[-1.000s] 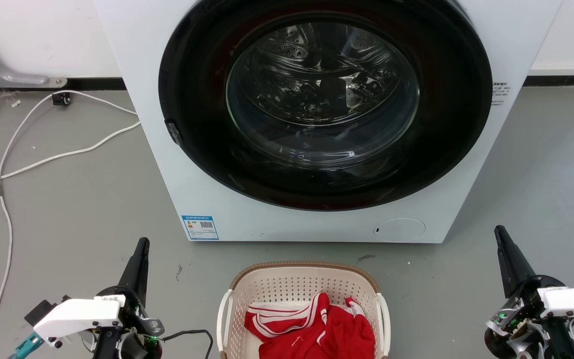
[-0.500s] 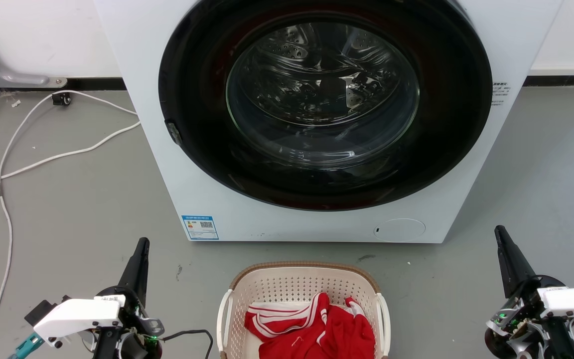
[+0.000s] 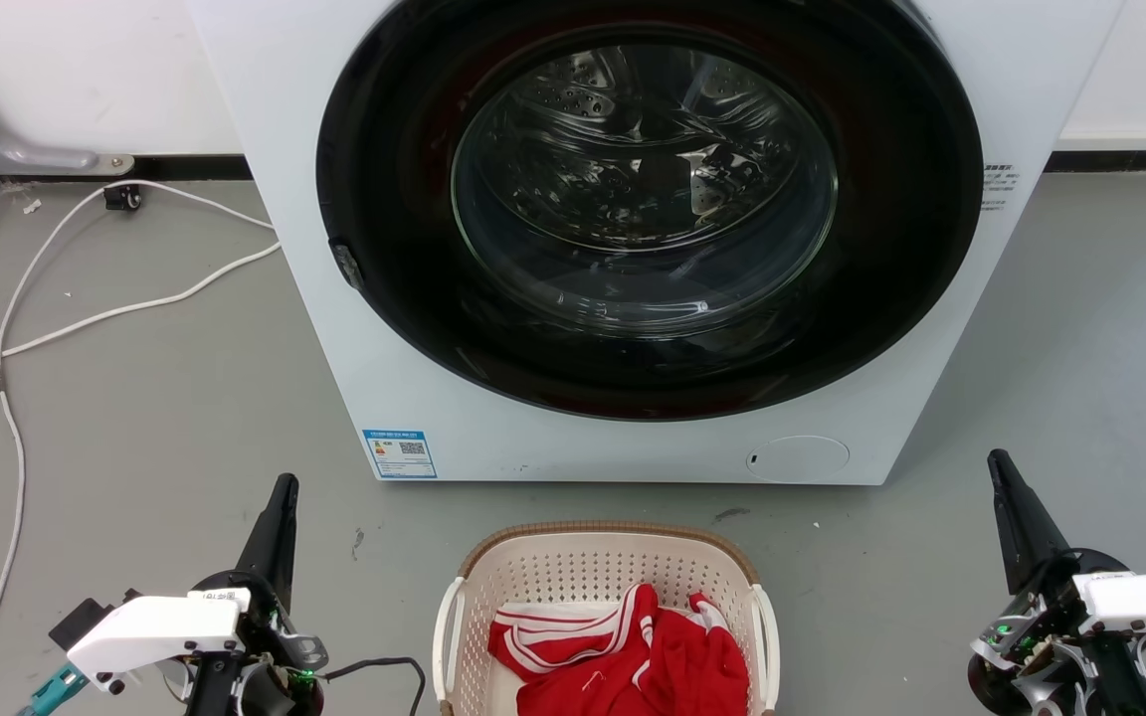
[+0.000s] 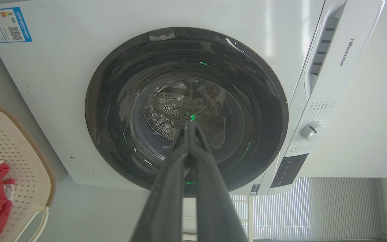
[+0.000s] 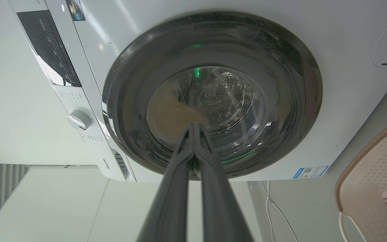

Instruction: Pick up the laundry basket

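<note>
The head view's bottom edge cuts off the laundry basket, so its near half goes unseen. The red-and-white garment inside is cropped with it (what kind of garment, I cannot tell). The washing machine loses its top to the upper edge. Print on its blue label is too small to read. A white cable runs off the left edge.

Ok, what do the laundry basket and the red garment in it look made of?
The laundry basket: probably moulded plastic, matte cream, given its even rows of holes; brown rim only looks woven. The red garment: soft fabric, seen in its folds.
</note>
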Robot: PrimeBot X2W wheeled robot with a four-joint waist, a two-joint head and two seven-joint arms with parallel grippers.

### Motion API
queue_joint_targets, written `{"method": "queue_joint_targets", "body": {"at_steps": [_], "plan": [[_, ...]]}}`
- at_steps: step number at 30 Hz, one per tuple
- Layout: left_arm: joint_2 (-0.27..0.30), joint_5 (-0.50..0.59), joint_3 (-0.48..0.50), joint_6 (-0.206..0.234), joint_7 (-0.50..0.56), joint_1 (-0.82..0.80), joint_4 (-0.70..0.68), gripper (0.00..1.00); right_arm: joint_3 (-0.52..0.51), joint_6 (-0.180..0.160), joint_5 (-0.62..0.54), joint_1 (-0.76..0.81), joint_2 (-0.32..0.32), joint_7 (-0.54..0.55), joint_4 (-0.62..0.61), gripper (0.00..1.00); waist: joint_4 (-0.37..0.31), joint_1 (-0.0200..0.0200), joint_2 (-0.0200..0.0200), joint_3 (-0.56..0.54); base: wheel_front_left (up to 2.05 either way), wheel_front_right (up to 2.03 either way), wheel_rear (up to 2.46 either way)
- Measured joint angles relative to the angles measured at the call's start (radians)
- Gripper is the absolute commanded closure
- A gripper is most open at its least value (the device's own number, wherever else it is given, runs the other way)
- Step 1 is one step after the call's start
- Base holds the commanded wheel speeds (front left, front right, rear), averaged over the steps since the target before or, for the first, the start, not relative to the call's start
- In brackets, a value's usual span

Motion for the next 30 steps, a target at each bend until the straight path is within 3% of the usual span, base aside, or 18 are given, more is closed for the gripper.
{"method": "queue_joint_targets", "body": {"at_steps": [4,5,20,30], "plan": [[0.000,0.000,0.000,0.000,0.000,0.000,0.002,1.00,0.000,0.000,0.000,0.000,0.000,0.000,0.001,1.00,0.000,0.0000,0.0000,0.000,0.00,0.00,0.00],[-0.001,0.000,-0.001,0.000,-0.001,0.004,0.008,0.00,0.001,0.000,0.000,0.005,0.001,0.000,0.007,0.00,0.000,0.0000,0.0000,0.000,0.00,0.00,0.00],[-0.006,0.020,-0.012,0.002,-0.057,0.059,0.004,0.00,0.021,0.000,-0.044,0.059,0.006,-0.057,0.010,0.00,-0.001,0.0000,0.0000,-0.002,0.00,0.00,0.00],[-0.005,0.083,0.036,0.002,-0.101,0.074,0.008,0.00,0.015,0.000,-0.178,0.065,0.007,-0.100,-0.007,0.00,-0.001,0.0000,0.0000,-0.003,0.00,0.00,0.00]]}}
